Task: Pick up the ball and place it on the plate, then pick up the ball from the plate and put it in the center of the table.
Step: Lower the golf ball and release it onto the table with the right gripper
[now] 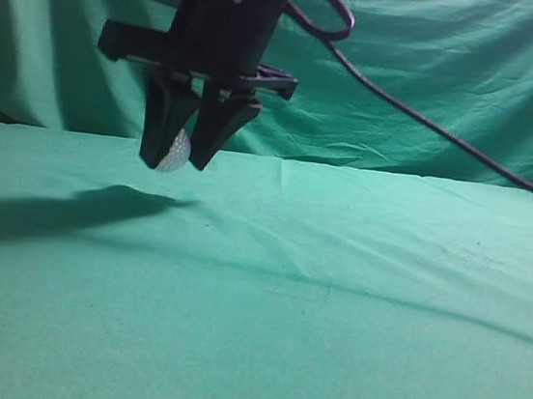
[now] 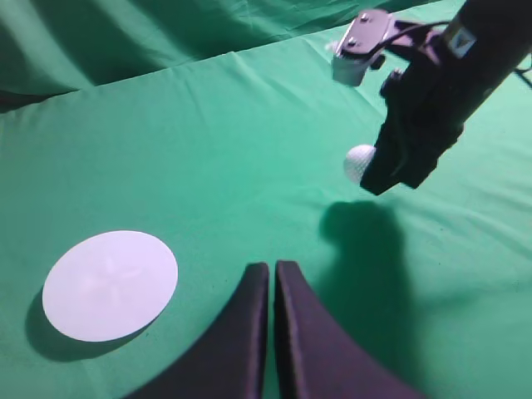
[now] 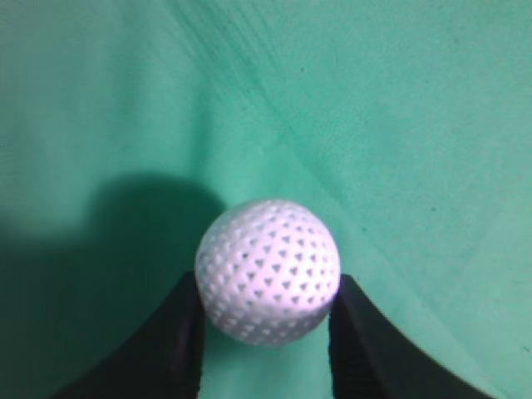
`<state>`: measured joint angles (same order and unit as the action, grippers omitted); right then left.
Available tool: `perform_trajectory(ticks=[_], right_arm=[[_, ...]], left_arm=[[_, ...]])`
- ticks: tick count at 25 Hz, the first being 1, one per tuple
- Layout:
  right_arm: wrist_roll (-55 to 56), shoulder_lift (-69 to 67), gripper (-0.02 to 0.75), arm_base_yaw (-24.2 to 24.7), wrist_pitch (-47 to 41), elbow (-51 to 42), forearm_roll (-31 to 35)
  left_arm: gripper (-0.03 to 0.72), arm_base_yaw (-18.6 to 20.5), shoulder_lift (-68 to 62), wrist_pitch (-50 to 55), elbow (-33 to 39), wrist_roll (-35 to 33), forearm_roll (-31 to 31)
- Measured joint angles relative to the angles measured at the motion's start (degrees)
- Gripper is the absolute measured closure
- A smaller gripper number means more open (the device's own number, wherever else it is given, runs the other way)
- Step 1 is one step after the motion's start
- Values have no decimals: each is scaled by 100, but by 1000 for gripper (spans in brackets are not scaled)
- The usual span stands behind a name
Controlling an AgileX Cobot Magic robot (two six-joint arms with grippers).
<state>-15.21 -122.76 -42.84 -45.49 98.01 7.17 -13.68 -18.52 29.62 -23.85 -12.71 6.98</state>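
Note:
The white dimpled ball (image 3: 268, 270) is held between the two dark fingers of my right gripper (image 3: 268, 320), which is shut on it. In the exterior view that gripper (image 1: 180, 155) hangs above the green table (image 1: 333, 295) with the ball (image 1: 176, 150) clear of the cloth, its shadow below. The left wrist view shows the same ball (image 2: 359, 162) in the right gripper's fingers, well to the right of the round white plate (image 2: 110, 284). My left gripper (image 2: 272, 270) is shut and empty, low over the cloth, right of the plate.
A draped green curtain (image 1: 436, 84) hangs behind the table. A black cable (image 1: 422, 121) trails from the right arm toward the right edge. The plate lies flat and bare on the cloth in the left wrist view.

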Motion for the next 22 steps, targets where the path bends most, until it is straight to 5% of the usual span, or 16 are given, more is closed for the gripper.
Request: perform_trajectory(ticks=[15,20,22], right_arm=[[313,-583,419,0,-108,454,-34],[373,-583,247,0,-310,454,-34],[398,-533,251,0,-511,465,-58]], left_arm=[[688,0,92,0,0,0,8],[688,0,114,0,0,0,8],[688,0,114,0,0,0,8]])
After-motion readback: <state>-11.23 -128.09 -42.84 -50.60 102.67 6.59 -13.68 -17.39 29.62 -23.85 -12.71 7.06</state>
